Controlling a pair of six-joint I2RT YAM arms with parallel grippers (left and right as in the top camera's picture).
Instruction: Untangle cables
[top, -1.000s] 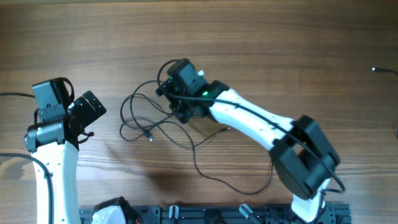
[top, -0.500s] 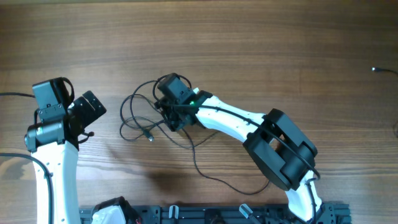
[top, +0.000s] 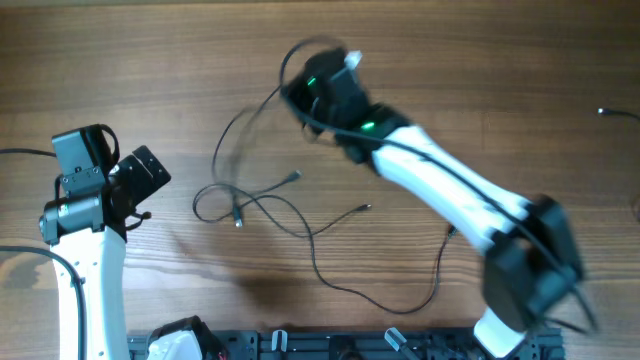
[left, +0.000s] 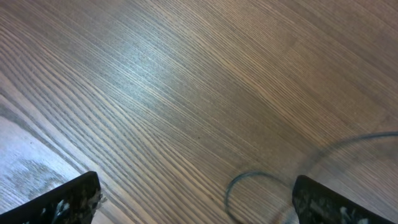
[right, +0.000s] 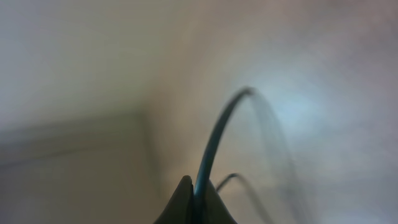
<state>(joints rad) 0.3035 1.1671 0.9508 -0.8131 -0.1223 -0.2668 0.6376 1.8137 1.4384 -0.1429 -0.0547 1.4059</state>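
1. The right gripper (right: 194, 198) is clenched on one strand of the thin black cables with small plug ends (top: 237, 219); wrist view is blurred.
2. The other loops are laid loose on the brown wooden table (top: 120, 60), between the two arms.
3. The left gripper (left: 194, 205) is fully released; nothing is held; one cable loop is seen on the table ahead of its fingers.

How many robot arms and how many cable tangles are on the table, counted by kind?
Robot arms: 2, the left arm and the right arm.
Tangle of thin black cables: 1; single strands cannot be told apart.
Total: 3.
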